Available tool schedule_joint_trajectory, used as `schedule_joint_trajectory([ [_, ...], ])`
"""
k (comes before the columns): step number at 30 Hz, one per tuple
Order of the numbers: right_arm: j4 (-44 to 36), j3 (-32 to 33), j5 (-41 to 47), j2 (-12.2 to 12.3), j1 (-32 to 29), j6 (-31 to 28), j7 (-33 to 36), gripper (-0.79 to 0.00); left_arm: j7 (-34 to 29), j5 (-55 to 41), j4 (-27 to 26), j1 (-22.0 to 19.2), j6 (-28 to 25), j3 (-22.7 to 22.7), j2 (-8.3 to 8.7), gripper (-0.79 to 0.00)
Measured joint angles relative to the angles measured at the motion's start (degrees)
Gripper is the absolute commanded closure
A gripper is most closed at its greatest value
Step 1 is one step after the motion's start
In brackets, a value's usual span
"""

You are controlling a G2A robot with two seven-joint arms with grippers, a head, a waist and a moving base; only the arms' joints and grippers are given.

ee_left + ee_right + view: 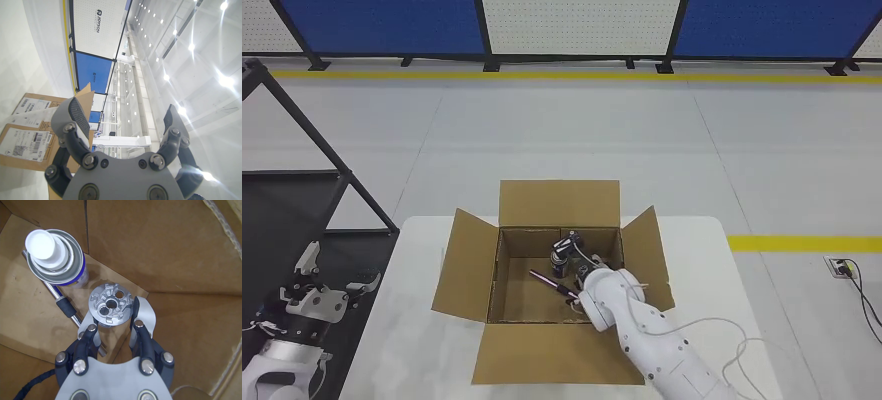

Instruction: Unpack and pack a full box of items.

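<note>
An open cardboard box [560,205] stands on the white table [417,340]. My right gripper [111,311] is down inside it, near the far right corner, shut on a round grey metal casting [110,305] with holes and ribs. Beside it an upright spray can [56,262] with a white cap stands on the box floor [28,306]. A chrome rod with a black grip [65,307] lies flat under the can's edge, also seen as the rod [552,283] from above. My left gripper [124,115] is off the table's left side, open and pointing up, holding nothing.
A black metal rack [302,190] stands left of the table, close to the left arm [312,295]. The box's four flaps are folded outward; its labelled side [28,132] faces the left arm. A grey cable [732,345] trails off the right arm.
</note>
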Motion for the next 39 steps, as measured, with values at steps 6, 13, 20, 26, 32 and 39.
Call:
schedule_joint_trajectory([
  [6,2.0,0.25,0.35,-0.7,0.36,-0.45,-1.53,-0.212,0.0,0.0,0.0,0.0,0.0,0.0,0.0,-0.785],
  [13,1.91,0.65,-1.44,-0.98,-0.19,-1.04,-2.28,-0.302,0.0,0.0,0.0,0.0,0.0,0.0,0.0,-0.785],
  [20,-0.94,2.3,-3.32,-0.7,-1.98,-1.07,-2.06,-0.332,0.0,0.0,0.0,0.0,0.0,0.0,0.0,-0.785],
  [26,-3.21,3.71,-4.98,-0.4,-3.51,-1.94,-1.25,-0.409,0.0,0.0,0.0,0.0,0.0,0.0,0.0,-0.785],
  [32,-3.99,4.97,-5.47,-0.39,-4.35,-2.69,-1.1,-0.643,0.0,0.0,0.0,0.0,0.0,0.0,0.0,-0.785],
  [39,-4.82,6.0,-6.24,-0.5,-4.86,-3.34,-0.72,-0.736,0.0,0.0,0.0,0.0,0.0,0.0,0.0,-0.785],
])
